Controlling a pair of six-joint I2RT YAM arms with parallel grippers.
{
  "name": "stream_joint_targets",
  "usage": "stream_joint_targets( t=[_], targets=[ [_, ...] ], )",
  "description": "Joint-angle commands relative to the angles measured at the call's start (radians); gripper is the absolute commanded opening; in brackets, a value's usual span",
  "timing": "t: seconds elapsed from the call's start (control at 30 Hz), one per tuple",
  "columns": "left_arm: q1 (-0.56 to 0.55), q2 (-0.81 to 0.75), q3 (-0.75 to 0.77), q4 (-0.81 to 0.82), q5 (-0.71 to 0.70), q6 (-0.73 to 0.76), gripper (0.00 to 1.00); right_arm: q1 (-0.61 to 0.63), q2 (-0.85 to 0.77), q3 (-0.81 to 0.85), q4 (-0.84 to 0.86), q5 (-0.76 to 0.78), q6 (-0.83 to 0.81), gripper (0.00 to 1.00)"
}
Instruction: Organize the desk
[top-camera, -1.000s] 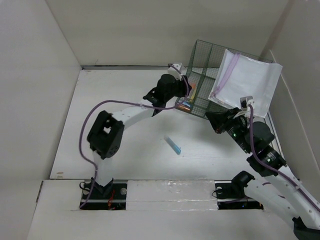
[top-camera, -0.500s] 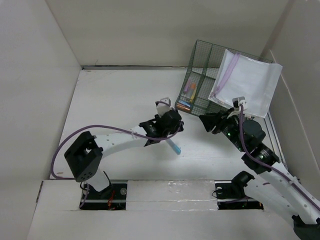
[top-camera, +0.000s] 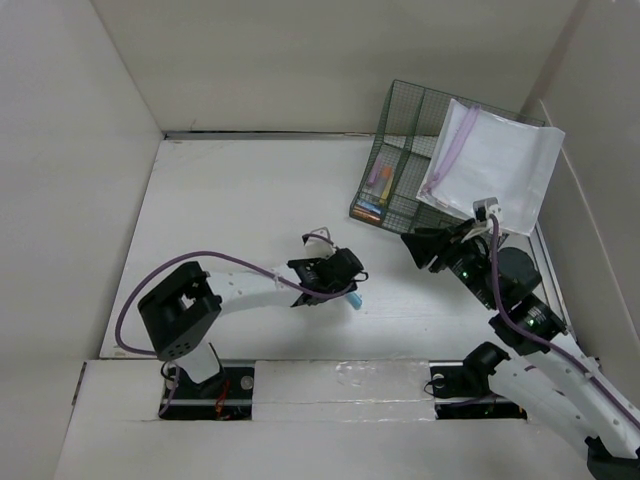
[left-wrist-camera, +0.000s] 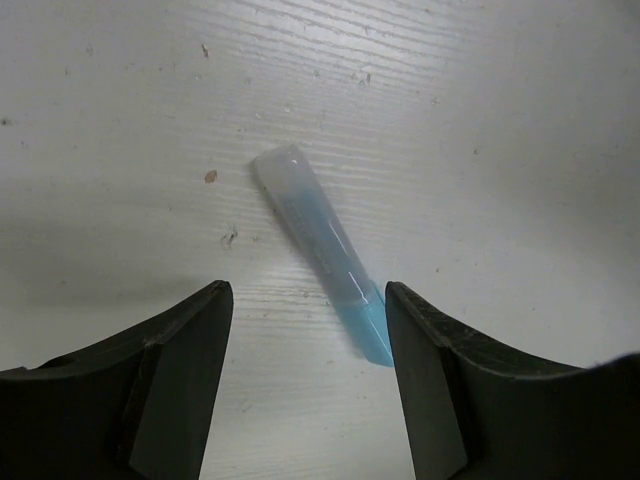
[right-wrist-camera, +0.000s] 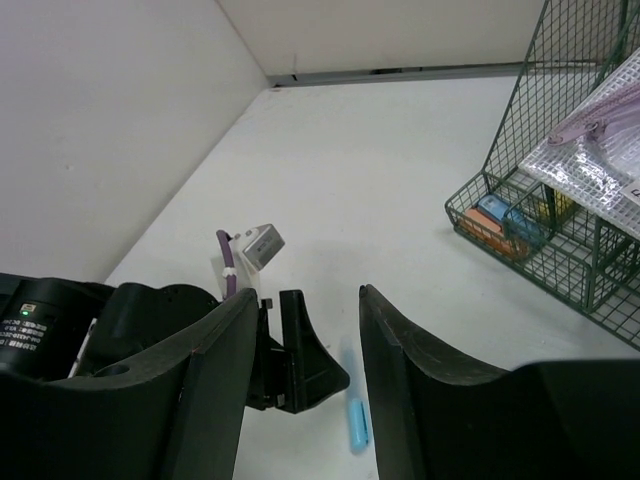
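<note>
A pale blue capped marker (top-camera: 353, 297) lies flat on the white desk (top-camera: 240, 200), near the front middle. My left gripper (top-camera: 342, 287) hangs low over it, open. In the left wrist view the marker (left-wrist-camera: 322, 238) lies on the desk (left-wrist-camera: 500, 120) just ahead of the gap, its blue end close to the right finger (left-wrist-camera: 430, 360), and nothing is gripped. My right gripper (top-camera: 413, 246) stands open and empty in front of the basket. The right wrist view shows the marker (right-wrist-camera: 357, 424) and the left arm's fingers (right-wrist-camera: 300, 350) through its own gripper (right-wrist-camera: 308, 296).
A green wire-mesh basket (top-camera: 400, 150) stands at the back right with small colourful items in its front compartment (right-wrist-camera: 505, 222). A clear zip pouch (top-camera: 492, 165) leans across its top. White wall panels close in the desk on the left, back and right.
My left arm swung back from the basket to the blue marker and lowered over it, its jaws widening. My right gripper opened and shifted slightly.
</note>
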Motion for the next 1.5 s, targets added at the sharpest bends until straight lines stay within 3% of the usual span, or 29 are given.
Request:
stream_joint_targets(
  t=[0.0,0.33,0.73,0.9,1.1,1.13,1.23,1.47],
  targets=[
    [-0.021,0.034,0.044,-0.057,-0.041,-0.074,0.59,-0.006,-0.006,-0.01,0.056,-0.015,0.0,0.51],
    [-0.057,0.127,0.123,-0.065,-0.076,-0.074,0.6,-0.006,-0.004,-0.02,0.064,-0.051,-0.001,0.51],
    [-0.057,0.213,0.178,-0.143,-0.13,-0.041,0.51,-0.006,-0.015,-0.024,0.068,-0.041,-0.007,0.51],
    [-0.066,0.244,0.181,-0.157,-0.141,-0.035,0.41,-0.006,-0.03,-0.023,0.064,-0.038,-0.006,0.51],
    [-0.066,0.249,0.146,-0.215,-0.173,-0.052,0.18,-0.006,-0.099,-0.007,0.029,0.04,-0.015,0.51],
    [-0.066,0.24,0.131,-0.214,-0.176,-0.054,0.08,-0.006,-0.122,-0.003,0.019,0.075,-0.022,0.51],
    [-0.066,0.224,0.117,-0.207,-0.182,-0.045,0.0,-0.006,-0.153,0.002,0.01,0.095,-0.023,0.51],
    [-0.066,0.12,0.15,-0.148,-0.222,0.067,0.0,-0.006,-0.164,0.011,-0.011,0.115,-0.018,0.51]
  ],
)
